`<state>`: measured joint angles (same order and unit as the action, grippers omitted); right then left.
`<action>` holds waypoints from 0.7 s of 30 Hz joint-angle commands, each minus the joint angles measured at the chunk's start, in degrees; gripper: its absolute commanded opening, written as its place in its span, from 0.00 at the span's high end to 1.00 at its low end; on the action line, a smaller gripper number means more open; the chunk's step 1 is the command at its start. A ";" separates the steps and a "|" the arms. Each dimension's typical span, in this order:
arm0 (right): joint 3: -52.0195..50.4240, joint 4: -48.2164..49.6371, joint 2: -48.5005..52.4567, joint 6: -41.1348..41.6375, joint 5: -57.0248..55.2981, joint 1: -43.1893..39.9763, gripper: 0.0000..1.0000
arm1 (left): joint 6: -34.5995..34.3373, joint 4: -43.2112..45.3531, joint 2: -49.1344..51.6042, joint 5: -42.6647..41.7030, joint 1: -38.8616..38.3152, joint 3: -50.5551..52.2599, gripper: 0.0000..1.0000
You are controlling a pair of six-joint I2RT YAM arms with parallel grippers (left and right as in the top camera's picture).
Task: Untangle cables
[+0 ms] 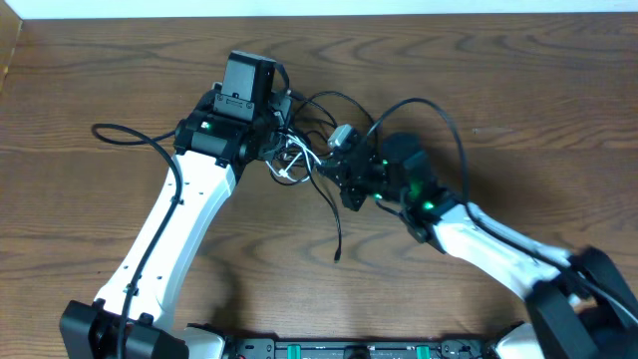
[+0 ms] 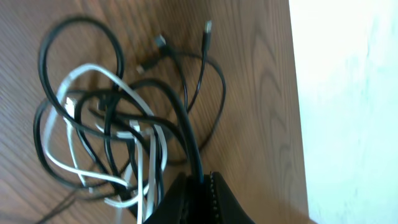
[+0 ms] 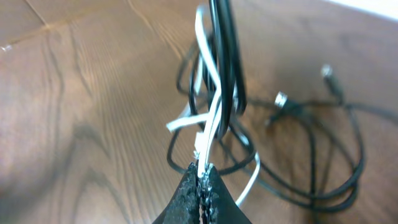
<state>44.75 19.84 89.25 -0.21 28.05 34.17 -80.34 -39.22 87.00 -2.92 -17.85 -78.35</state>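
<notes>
A black cable [image 2: 186, 118] and a white cable [image 2: 99, 71] hang knotted together above the wooden table, between the two arms in the overhead view. My left gripper [image 2: 200, 180] is shut on the black cable, which runs straight up out of its jaws. My right gripper [image 3: 203, 167] is shut on the white cable [image 3: 214, 118], pinched at the fingertips, with black strands [image 3: 225, 50] crossing just beyond. From above, the left gripper [image 1: 282, 150] and right gripper [image 1: 324, 170] sit close together at the tangle [image 1: 299, 160]. A loose black end [image 1: 337, 239] trails toward the front.
Small plug ends [image 2: 160, 41] show past the tangle. The table's far edge [image 2: 295, 93] meets a white surface. Thicker black wires of the arms loop at the left [image 1: 130, 135] and right [image 1: 449, 125].
</notes>
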 commanded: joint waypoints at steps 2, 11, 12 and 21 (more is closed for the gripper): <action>0.44 -2.03 -7.48 0.81 2.51 -0.87 0.99 | 1.20 -0.92 -0.59 7.82 -0.07 -0.52 0.92; 0.44 -12.00 -19.74 0.81 2.08 -3.30 0.99 | 1.18 -2.80 -0.59 15.02 -0.07 -0.52 0.93; 0.44 -13.07 -21.14 0.79 2.08 -3.85 0.99 | 1.18 -3.15 -0.59 16.04 -0.07 -0.52 0.92; 0.44 -18.84 -27.45 0.79 -0.76 -6.12 0.99 | 1.18 -4.48 -0.59 17.18 -0.09 -0.52 0.92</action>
<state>44.75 2.09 62.35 -0.03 29.26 28.42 -79.48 -43.51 87.00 12.36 -17.87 -78.35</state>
